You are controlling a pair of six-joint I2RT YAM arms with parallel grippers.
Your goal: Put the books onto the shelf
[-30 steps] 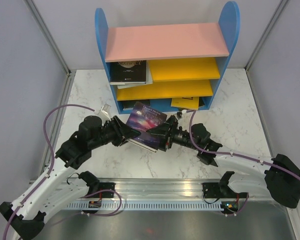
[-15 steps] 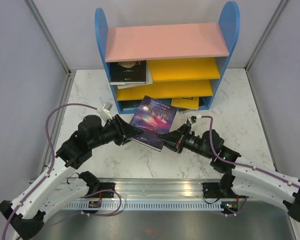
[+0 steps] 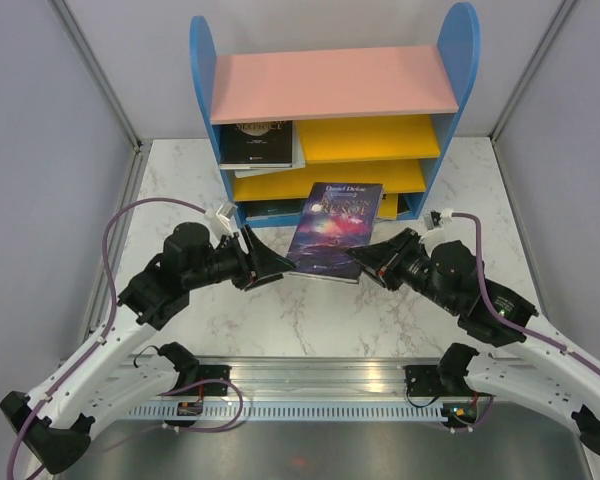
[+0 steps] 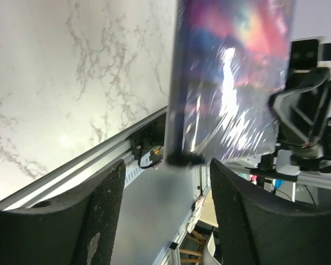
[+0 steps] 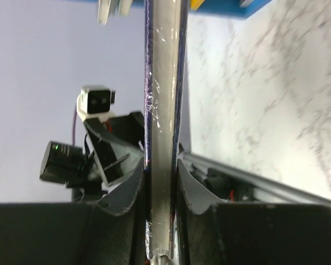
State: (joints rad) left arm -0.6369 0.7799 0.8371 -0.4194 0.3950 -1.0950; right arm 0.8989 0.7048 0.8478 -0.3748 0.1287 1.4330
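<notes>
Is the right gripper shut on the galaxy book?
Shut: the right gripper clamps the book edge-on between both fingers.

The top external camera looks steeply down from above and behind the near edge of the table [image 3: 480, 200], far enough back to take in the whole shelf [image 3: 330, 85]. The left wrist camera sits close behind its fingers [image 4: 99, 221], looking past their tips. The right wrist camera sits likewise behind its fingers [image 5: 127, 193]. All 3 views share the galaxy book [image 3: 335, 225]. Beyond the left fingertips shows the right gripper [image 4: 287, 105]; beyond the right fingertips, the left gripper [image 5: 118, 152].
</notes>
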